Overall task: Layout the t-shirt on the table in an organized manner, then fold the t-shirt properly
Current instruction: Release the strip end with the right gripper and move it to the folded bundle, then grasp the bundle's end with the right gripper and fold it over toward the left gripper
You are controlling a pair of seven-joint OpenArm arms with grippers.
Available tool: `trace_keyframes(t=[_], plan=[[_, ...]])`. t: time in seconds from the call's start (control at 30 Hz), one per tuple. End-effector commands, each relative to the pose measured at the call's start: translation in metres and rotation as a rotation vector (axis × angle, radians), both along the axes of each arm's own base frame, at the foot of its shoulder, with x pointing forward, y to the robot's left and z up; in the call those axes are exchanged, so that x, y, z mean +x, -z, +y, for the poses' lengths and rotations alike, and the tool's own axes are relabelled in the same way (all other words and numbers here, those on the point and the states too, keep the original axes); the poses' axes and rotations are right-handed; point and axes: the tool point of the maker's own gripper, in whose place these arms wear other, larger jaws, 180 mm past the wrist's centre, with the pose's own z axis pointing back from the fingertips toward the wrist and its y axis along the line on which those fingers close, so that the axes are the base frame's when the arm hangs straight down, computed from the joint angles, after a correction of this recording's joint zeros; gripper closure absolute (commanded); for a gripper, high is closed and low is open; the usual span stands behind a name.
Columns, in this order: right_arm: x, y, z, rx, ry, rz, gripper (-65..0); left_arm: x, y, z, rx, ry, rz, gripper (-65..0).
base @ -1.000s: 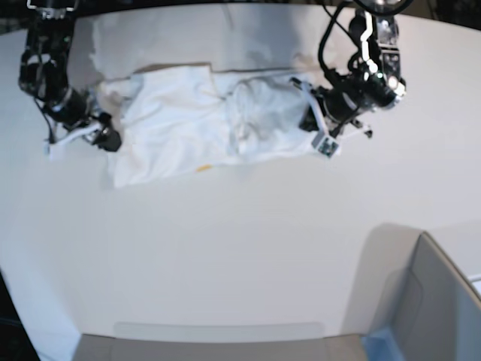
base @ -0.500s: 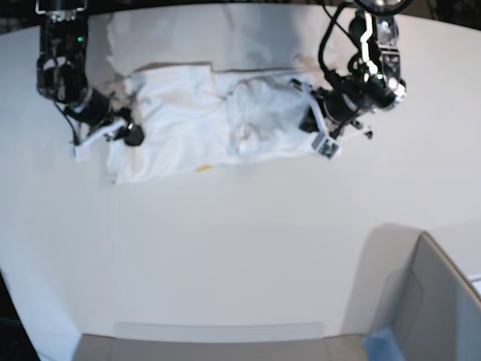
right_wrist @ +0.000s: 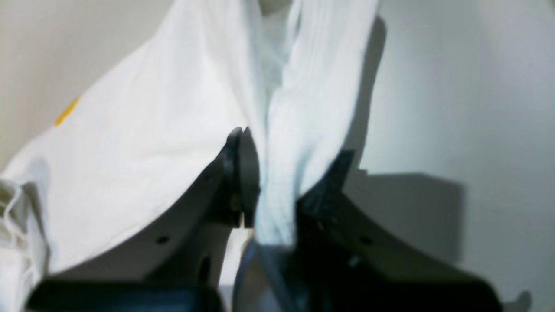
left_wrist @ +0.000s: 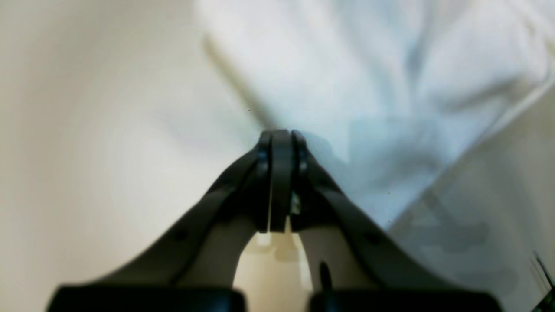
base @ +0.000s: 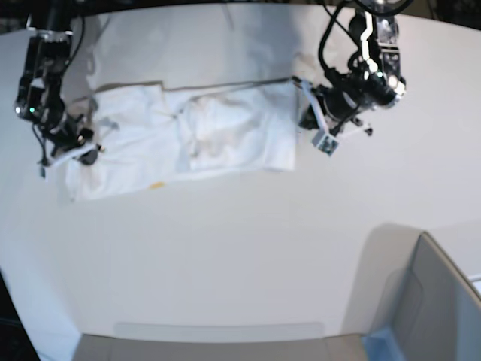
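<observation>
T-shirt (base: 188, 139) pinched at one end by closed right fingers, left fingers (left_wrist: 282, 143) closed and empty; cloth may be slipped free if overstretched across bench (base: 248, 248).

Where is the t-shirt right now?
In the base view the t-shirt lies stretched across the far part of the table, between the two robot arms.

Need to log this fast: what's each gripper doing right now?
Left gripper: shut, holding nothing.
Right gripper: shut on the t-shirt.
</observation>
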Motion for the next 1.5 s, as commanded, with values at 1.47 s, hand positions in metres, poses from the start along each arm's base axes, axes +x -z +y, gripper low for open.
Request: trace_keyframes(t=[1.47], plan=[[-0.016, -0.088, 0.293, 0.007, -0.697, -0.227, 0.0, -0.024, 0.007, 0.09, 0.132, -0.189, 0.08, 0.0]])
